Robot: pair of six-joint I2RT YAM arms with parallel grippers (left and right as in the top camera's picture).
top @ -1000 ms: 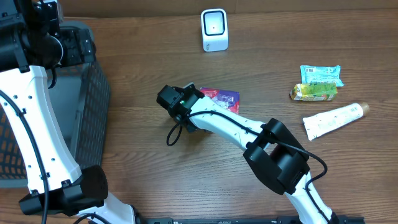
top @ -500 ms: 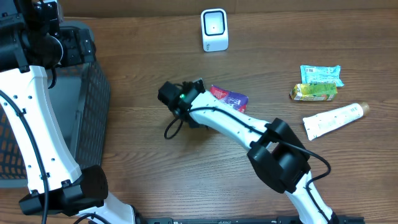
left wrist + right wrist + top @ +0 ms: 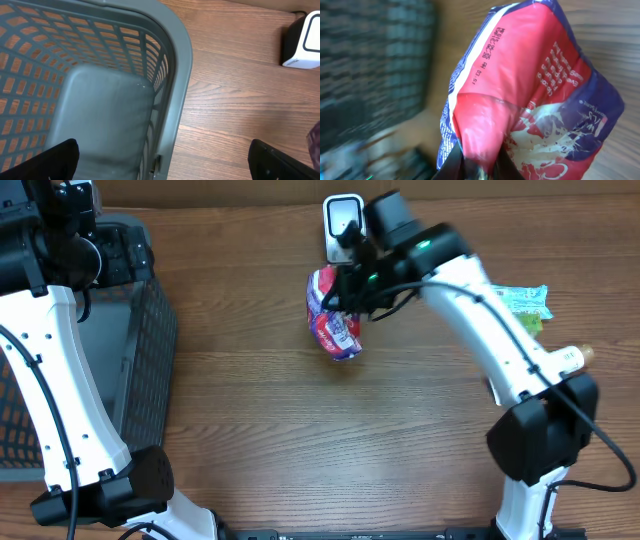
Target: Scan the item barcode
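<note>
The bench [image 3: 250, 430] is brown wood with a plain grain, and no more of the room shows. A grey mesh basket [image 3: 150, 330] stands at its left edge. The left wrist view looks down past the rim [image 3: 182, 65] to a smooth grey floor. A white scanner [image 3: 343, 220] stands at the middle of the far edge. Near the right edge lie a green packet [image 3: 515, 298] and a white tube [image 3: 568, 357], both partly under the right arm.

The right arm reaches across to the far edge. The right gripper [image 3: 350, 285] is pinched tight on the top of a red and purple pouch [image 3: 335, 320], which hangs off the bench just in front of the scanner. The left arm hangs over the basket, and the left gripper [image 3: 162, 165] is spread wide with nothing in it.
</note>
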